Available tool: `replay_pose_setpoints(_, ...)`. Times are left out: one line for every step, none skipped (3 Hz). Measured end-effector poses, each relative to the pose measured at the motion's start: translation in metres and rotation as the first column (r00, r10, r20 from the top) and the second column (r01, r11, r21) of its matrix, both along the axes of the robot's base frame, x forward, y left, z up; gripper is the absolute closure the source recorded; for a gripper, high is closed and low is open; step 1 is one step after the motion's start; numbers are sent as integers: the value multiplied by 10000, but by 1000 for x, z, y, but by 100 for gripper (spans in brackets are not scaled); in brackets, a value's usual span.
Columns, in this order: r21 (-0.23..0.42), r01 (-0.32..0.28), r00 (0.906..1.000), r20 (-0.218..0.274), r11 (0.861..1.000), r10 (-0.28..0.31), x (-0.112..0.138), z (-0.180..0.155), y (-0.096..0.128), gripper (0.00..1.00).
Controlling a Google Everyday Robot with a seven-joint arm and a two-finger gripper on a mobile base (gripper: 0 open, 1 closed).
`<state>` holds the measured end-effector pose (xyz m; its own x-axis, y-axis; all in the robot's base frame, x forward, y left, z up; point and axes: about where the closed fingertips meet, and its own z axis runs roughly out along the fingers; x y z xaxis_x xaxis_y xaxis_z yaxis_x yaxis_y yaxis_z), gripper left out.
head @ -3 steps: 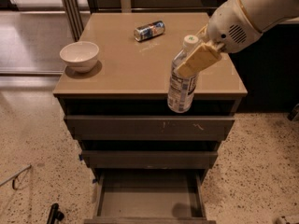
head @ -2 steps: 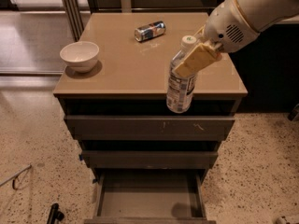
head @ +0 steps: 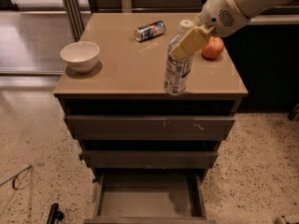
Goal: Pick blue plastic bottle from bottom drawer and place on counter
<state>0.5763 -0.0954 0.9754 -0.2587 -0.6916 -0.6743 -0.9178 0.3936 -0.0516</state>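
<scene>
My gripper [head: 188, 45] reaches in from the upper right and is shut on the blue plastic bottle [head: 176, 73], a clear bottle with a white cap and a white-and-blue label. I hold it tilted, its base at the counter's [head: 126, 73] front edge; I cannot tell whether it touches. The bottom drawer [head: 148, 200] stands pulled open, its grey inside bare.
A white bowl [head: 80, 55] sits at the counter's left. A blue-and-silver can [head: 149, 30] lies at the back. A red apple [head: 212, 48] sits at the right behind my gripper. The two upper drawers [head: 149, 126] stand slightly open. A black object [head: 53, 213] lies on the speckled floor.
The bottle and my gripper have shifted slightly up and back over the counter's front edge. The apple now shows behind the gripper.
</scene>
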Motion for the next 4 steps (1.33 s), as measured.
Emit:
replay_pose_setpoints(413, 193, 9998, -30, 9990, -191, 31, 1, 0, 100)
replay_pose_setpoints(817, 305, 9994, -216, 9962, -288, 55, -1, 3, 100)
replay_pose_setpoints(967, 389, 9984, -447, 9946, -347, 71, -5, 4, 100)
replay_pose_setpoints(807, 470, 9967, -701, 9956, -414, 80, -13, 4, 100)
